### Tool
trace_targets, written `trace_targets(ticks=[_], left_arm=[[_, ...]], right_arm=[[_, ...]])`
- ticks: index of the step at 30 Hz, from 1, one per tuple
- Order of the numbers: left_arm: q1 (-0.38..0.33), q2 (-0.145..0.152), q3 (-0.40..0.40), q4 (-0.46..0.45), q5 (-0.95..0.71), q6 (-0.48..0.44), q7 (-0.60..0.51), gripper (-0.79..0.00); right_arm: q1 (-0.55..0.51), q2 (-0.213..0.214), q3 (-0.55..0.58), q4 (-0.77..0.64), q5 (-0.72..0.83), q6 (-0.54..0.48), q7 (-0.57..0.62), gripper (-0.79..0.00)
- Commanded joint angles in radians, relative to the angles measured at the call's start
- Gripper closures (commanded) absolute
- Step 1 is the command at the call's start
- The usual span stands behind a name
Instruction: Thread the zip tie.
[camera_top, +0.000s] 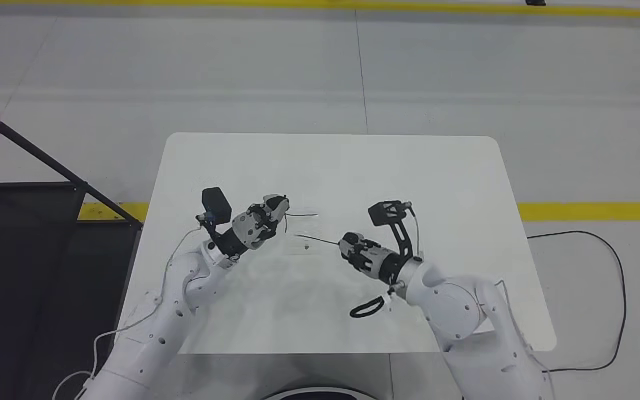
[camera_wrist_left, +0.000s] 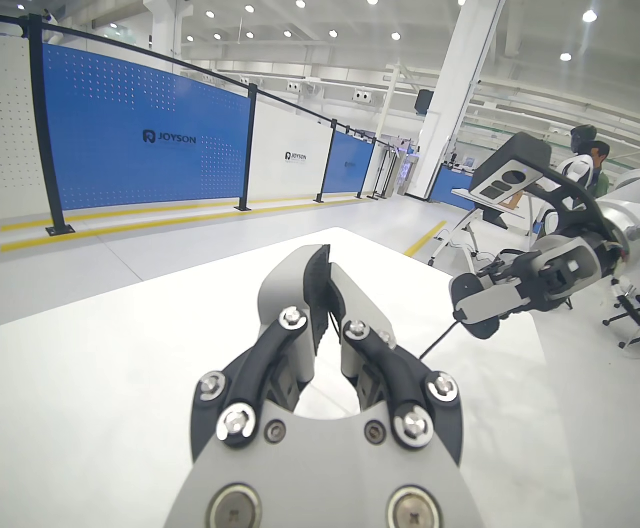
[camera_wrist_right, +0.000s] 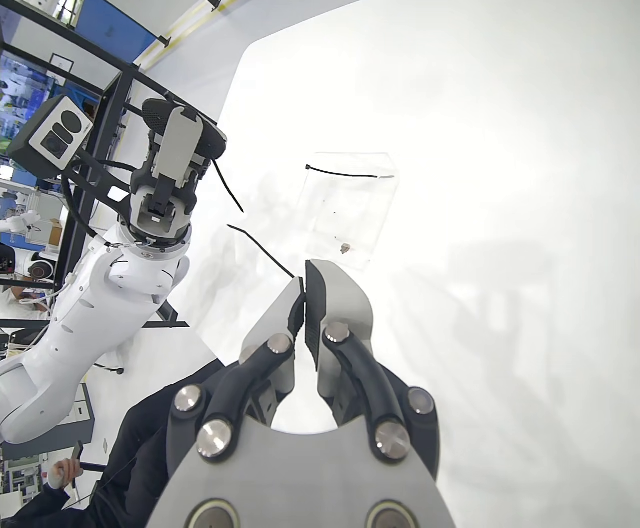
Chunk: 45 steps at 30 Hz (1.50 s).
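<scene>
Two glossy white shell-covered arms, the left arm (camera_top: 185, 285) and the right arm (camera_top: 450, 300), are recorded. The silver-grey metal left gripper (camera_wrist_left: 325, 265) and right gripper (camera_wrist_right: 304, 280) are fitted with black ribbed pads (camera_wrist_left: 316, 285) and round silver screws (camera_wrist_left: 293, 317). A black cable loop (camera_top: 367, 307) is noted at the right arm's 9 o'clock.

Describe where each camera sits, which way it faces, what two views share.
Top view: overhead, looking down at the table; left gripper and right gripper show.
Left wrist view: on the left wrist, facing across the table; own gripper shut on a black strand, right gripper beyond.
Right wrist view: on the right wrist, facing the table; own gripper, left gripper beyond.
Shared: all show the right gripper's zip tie.
</scene>
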Motion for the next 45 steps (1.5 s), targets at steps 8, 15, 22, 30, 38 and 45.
trace_targets(ticks=[8,15,22,30,38,45], left_arm=[[0.000,0.000,0.000,0.000,0.000,0.000,0.000,0.000],[0.032,-0.004,-0.002,-0.030,0.058,0.093,0.055,0.000],[0.044,-0.011,0.019,-0.025,0.205,0.212,0.189,0.000],[0.040,-0.017,0.053,0.009,0.341,0.298,0.318,0.000],[0.039,-0.018,0.054,0.015,0.337,0.293,0.325,0.000],[0.045,-0.019,0.054,0.001,0.337,0.303,0.310,0.000]], right_arm=[[0.001,0.000,0.000,0.001,0.000,0.001,-0.001,0.000],[-0.005,-0.005,-0.017,-0.018,0.027,0.043,-0.036,0.000],[-0.004,-0.005,0.009,-0.054,0.107,0.115,-0.008,0.000],[0.023,-0.006,0.023,-0.064,0.192,0.201,0.040,0.000],[0.025,-0.006,0.025,-0.063,0.197,0.207,0.040,0.000],[0.017,-0.008,0.022,-0.054,0.219,0.212,0.019,0.000]])
